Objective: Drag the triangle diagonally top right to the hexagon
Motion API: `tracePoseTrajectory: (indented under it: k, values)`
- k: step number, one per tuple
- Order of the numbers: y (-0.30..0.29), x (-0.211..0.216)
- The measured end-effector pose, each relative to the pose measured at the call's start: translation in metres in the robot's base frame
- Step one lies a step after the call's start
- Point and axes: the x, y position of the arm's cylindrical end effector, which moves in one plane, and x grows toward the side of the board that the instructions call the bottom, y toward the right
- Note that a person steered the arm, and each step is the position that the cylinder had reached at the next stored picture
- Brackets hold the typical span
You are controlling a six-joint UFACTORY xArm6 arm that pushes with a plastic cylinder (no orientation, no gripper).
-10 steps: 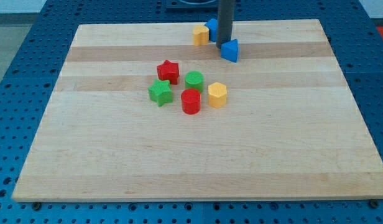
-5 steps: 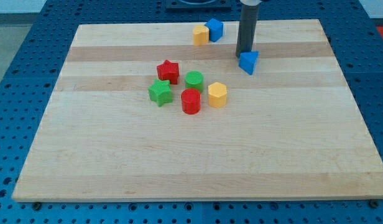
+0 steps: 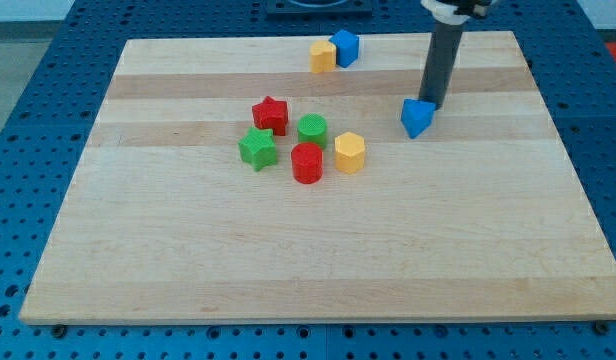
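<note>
A blue triangle block [image 3: 417, 117] lies on the wooden board [image 3: 308, 250], right of centre toward the view's top. My tip [image 3: 430, 105] touches its upper right side. A yellow hexagon block [image 3: 349, 152] lies to the triangle's lower left, at the right end of a cluster. The dark rod rises from the tip to the view's top edge.
The cluster holds a red star [image 3: 271, 114], a green star [image 3: 257, 148], a green cylinder [image 3: 312, 129] and a red cylinder [image 3: 307, 162]. A yellow block [image 3: 322, 56] and a blue block [image 3: 344, 46] sit together near the board's top edge.
My tip has moved to the view's right and slightly down, and the blue triangle has slid the same way with it. The other blocks have not moved.
</note>
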Motion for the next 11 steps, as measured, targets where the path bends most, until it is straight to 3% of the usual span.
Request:
tracePoseTrajectory:
  k: [6,11]
  values:
    - [-0.024,0.049]
    - [-0.036,0.057]
